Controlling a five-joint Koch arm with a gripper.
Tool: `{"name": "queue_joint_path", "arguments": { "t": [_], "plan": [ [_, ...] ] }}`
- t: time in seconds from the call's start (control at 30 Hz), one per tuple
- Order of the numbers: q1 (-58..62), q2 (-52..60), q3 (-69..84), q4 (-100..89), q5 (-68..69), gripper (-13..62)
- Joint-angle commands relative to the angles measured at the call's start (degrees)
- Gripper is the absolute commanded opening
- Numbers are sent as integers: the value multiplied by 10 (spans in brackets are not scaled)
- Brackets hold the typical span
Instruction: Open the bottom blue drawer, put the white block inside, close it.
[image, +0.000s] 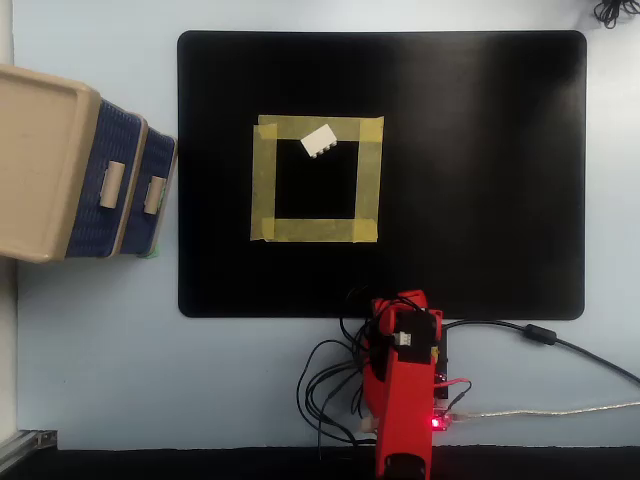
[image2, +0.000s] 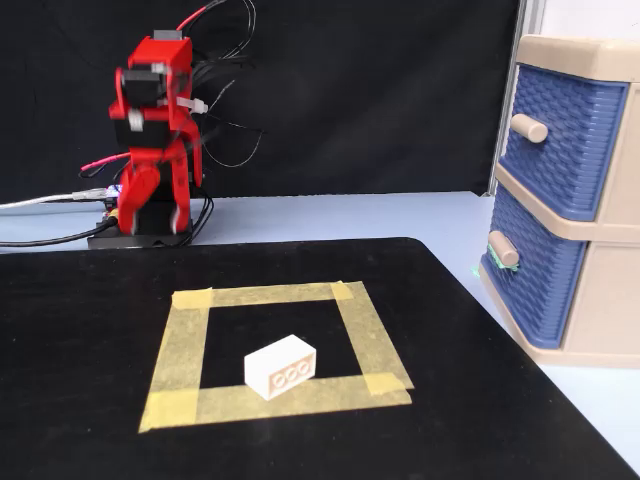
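From our folded arm (image: 403, 390), whose gripper state we cannot tell, the bottom blue drawer (image: 152, 196) lies shut toward ten o'clock overhead, the white block (image: 318, 140) near eleven.

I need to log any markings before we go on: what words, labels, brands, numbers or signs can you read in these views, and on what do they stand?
None: no readable text shows in either view.
The cabinet, the bottom blue drawer and the upper drawer: plain, no label.
The white block: only round marks on one face, no letters.
The yellow tape square and the black mat: unmarked.
The red arm: blurred, nothing legible.
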Motion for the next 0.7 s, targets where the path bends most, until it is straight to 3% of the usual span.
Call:
{"name": "queue_joint_path", "arguments": {
  "t": [0.0,0.1,0.2,0.27,0.33,0.53,0.67],
  "plan": [
    [-3,29,-88,18,-62,338],
    [-126,-20,-213,1,-248,335],
    [-408,-91,-223,-96,-547,336],
    [-572,-174,-214,-252,-772,335],
    [-645,-249,-209,-417,-926,334],
    [-652,-301,-83,-993,-987,332],
    [-652,-420,-7,-1368,-989,334]
  ]
}}
